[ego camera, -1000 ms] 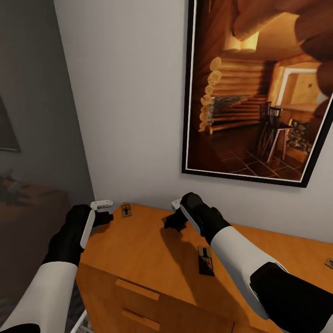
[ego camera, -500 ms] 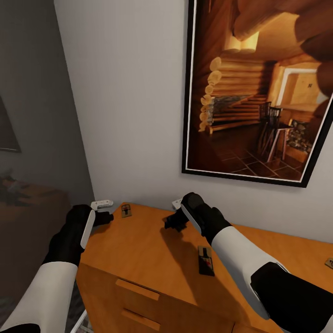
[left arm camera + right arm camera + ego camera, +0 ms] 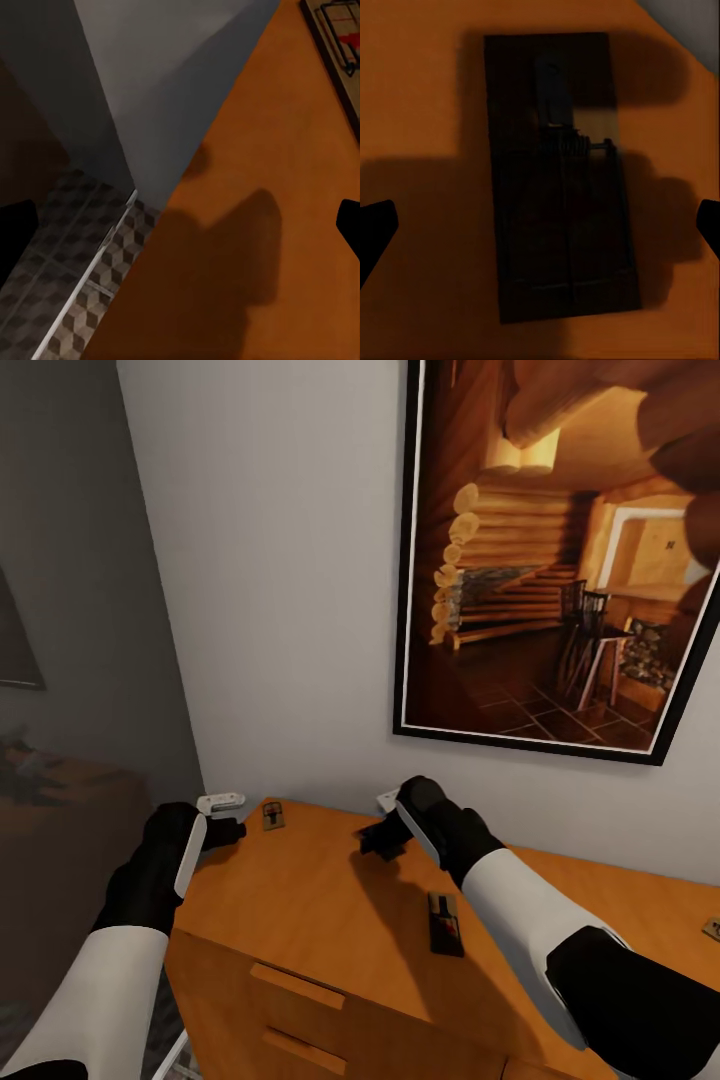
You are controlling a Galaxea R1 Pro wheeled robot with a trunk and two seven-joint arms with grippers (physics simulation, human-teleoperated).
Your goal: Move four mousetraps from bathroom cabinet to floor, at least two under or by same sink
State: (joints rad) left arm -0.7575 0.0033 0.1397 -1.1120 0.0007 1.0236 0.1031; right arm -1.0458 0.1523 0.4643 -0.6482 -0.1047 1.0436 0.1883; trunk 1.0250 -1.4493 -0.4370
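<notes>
Right end effector (image 3: 540,217), fingers spread, seemingly just above shadowed mousetrap (image 3: 559,176) on cabinet (image 3: 300,900).

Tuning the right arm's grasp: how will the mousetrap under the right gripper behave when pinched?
The mousetrap looks like a stiff flat board, probably light. It lies flush on the cabinet, so the open right gripper may struggle for edge purchase. It might slide, not roll.
</notes>
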